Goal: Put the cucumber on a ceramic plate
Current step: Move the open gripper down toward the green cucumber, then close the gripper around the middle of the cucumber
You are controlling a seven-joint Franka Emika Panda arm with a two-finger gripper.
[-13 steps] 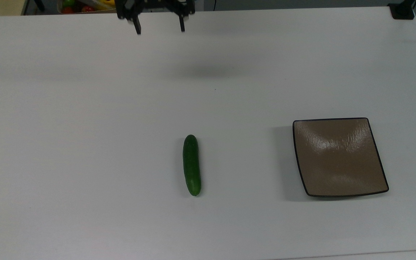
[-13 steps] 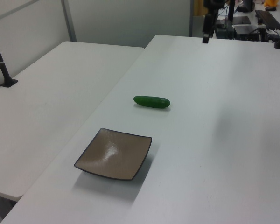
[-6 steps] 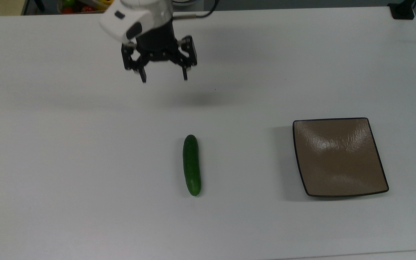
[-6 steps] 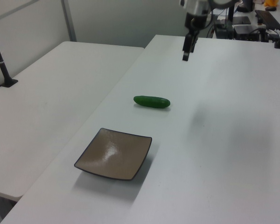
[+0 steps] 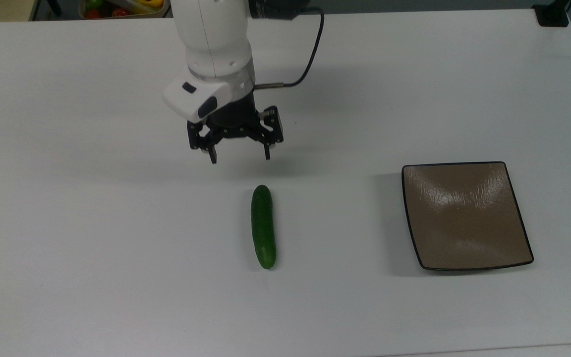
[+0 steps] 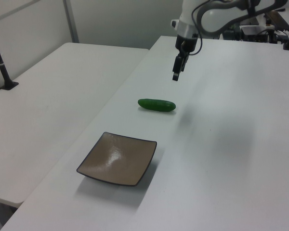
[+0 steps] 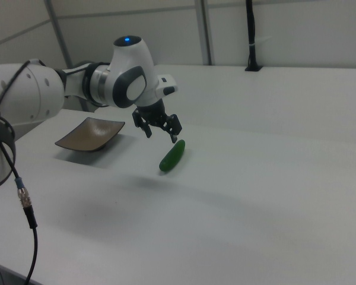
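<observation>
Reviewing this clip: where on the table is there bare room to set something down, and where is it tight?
The table is mostly bare. In the top view, wide free patches lie left of the cucumber, between it and the ceramic plate, and along the near edge. The only tight spot is above the cucumber's far end, where the open gripper hangs.

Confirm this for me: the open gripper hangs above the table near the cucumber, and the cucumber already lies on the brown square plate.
Not quite. The cucumber lies on the bare white table, well apart from the brown square plate, which holds nothing; the top view shows it. The rest stands: the gripper is open and hangs above the table near the cucumber.
</observation>
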